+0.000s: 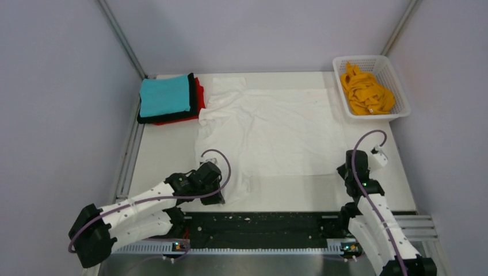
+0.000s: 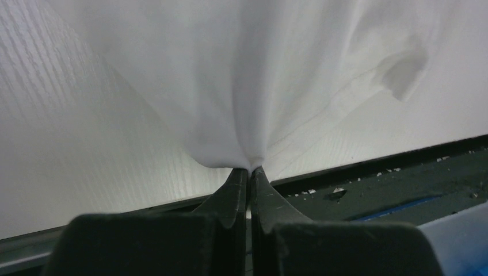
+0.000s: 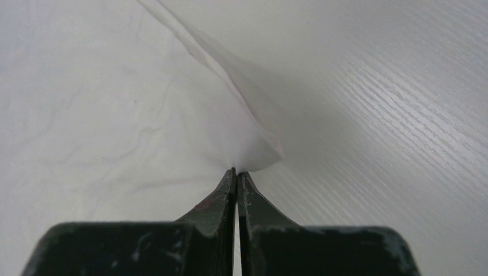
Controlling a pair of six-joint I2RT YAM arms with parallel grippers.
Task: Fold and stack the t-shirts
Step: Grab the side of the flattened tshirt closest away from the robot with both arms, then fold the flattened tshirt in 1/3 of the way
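Note:
The large thin white t-shirt (image 1: 276, 129) lies spread over the middle of the table. My left gripper (image 1: 221, 198) is shut on its near left corner, and the cloth (image 2: 241, 103) bunches up from the fingertips in the left wrist view. My right gripper (image 1: 344, 171) is shut on its near right corner, where a fold of cloth (image 3: 253, 144) rises. A folded stack stands at the back left: the teal t-shirt (image 1: 164, 96) on top, the black one (image 1: 193, 109) under it, the red one (image 1: 199, 92) lowest. The orange t-shirt (image 1: 366, 92) lies crumpled in the basket.
A white plastic lattice basket (image 1: 398, 86) stands at the back right corner. A black rail (image 1: 265, 227) runs along the near edge between the arm bases. Grey walls close in both sides and the back.

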